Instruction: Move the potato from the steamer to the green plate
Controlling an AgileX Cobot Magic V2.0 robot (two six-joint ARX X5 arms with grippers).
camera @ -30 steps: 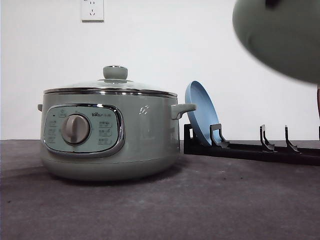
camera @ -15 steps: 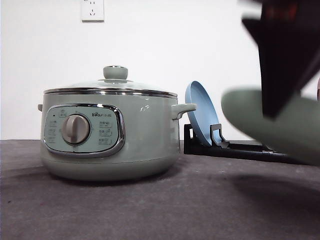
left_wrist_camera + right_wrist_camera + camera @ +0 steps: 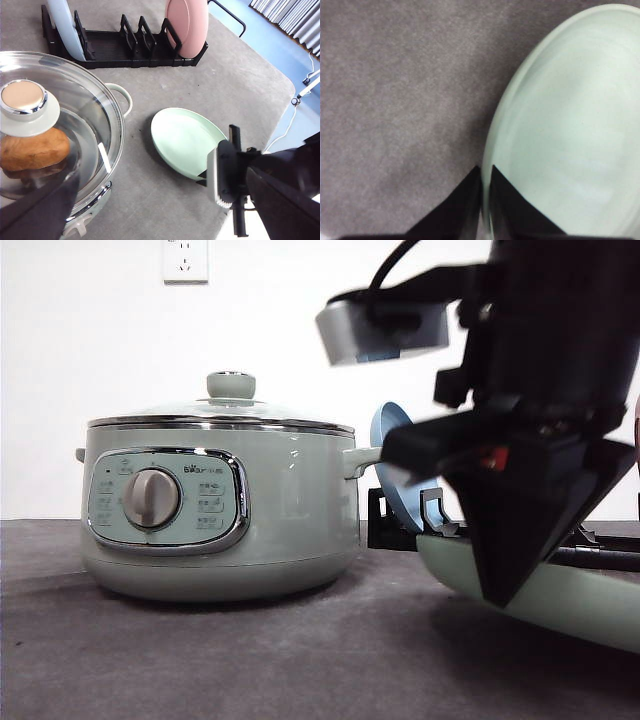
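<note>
The potato (image 3: 34,150) lies inside the steamer (image 3: 220,502), seen through the glass lid (image 3: 75,125) at the lower left of the left wrist view, partly under the lid's knob (image 3: 24,102). In the front view the steamer stands left of centre on the grey table (image 3: 250,660), lid on, dial facing the camera.

The green plate (image 3: 185,141) sits low on the table at the centre of the left wrist view, well apart from the steamer; in the front view it shows at the lower right, tilted. The right gripper (image 3: 484,200) has its two dark fingers pinched on the plate's rim, one on each side of the edge, nearly closed. Its arm fills the upper right of the front view.

The left gripper is wide open; a dark part of it shows at the lower left corner of its own view.

Behind, a black rack (image 3: 125,47) holds a blue plate (image 3: 400,465) and a pink plate (image 3: 186,25) upright.
</note>
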